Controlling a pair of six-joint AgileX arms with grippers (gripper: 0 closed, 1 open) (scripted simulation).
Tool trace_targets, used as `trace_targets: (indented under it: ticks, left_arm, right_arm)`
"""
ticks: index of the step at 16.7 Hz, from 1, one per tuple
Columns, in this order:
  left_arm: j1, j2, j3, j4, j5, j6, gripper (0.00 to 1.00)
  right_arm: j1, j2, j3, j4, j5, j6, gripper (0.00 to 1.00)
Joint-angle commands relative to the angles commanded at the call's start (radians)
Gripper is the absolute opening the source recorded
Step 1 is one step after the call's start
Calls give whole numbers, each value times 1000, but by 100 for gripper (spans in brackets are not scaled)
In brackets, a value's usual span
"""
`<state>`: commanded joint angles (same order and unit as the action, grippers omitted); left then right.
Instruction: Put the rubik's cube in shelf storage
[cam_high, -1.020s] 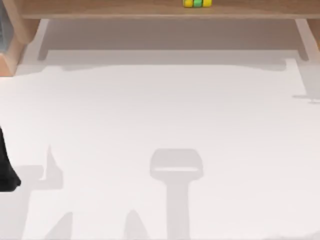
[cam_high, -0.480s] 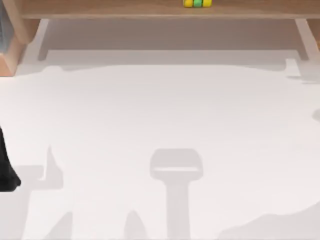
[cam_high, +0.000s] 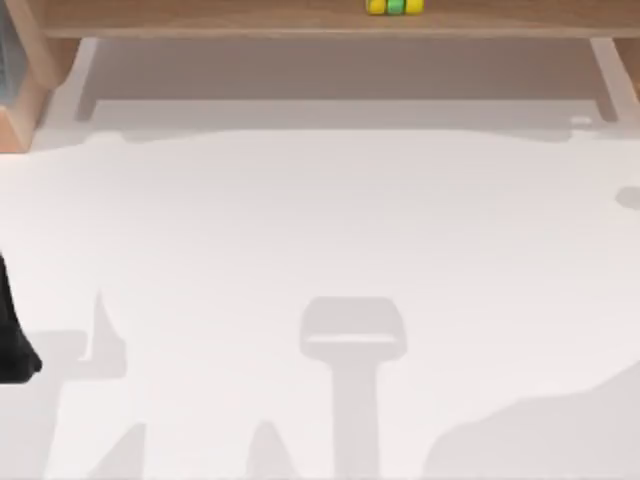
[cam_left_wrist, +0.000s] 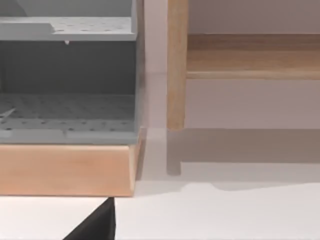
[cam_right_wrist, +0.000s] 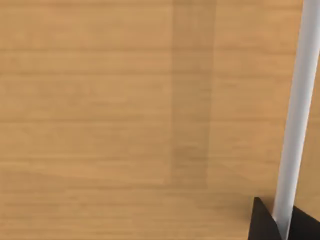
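rubik's cube (cam_high: 394, 6) on shelf storage (cam_high: 200, 18)

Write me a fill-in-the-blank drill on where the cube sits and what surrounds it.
1. The rubik's cube rests on the shelf storage's long wooden ____.
2. The cube's visible tiles are yellow and ____.
3. The table below the shelf is ____ in colour.
4. Left of the shelf's upright stands a grey rack on a ____ base.

Missing words: board; green; white; wooden

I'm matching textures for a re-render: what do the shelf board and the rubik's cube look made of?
The shelf storage board looks like matte light-brown wood, with faint grain lines in the right wrist view. The rubik's cube looks like glossy plastic, judging by its bright yellow and green tiles, though that is uncertain.
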<state>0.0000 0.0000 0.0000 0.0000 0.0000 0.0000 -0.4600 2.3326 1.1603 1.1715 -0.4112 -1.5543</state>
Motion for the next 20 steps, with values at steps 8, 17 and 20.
trace_targets:
  ticks: [8, 17, 20]
  left_arm:
    - [0, 0, 0, 0, 0, 0, 100]
    - [0, 0, 0, 0, 0, 0, 100]
    - [0, 0, 0, 0, 0, 0, 100]
  right_arm:
    - [23, 41, 95, -58, 25, 3, 8]
    - [23, 41, 95, -58, 25, 3, 75]
    - [23, 41, 95, -58, 25, 3, 98]
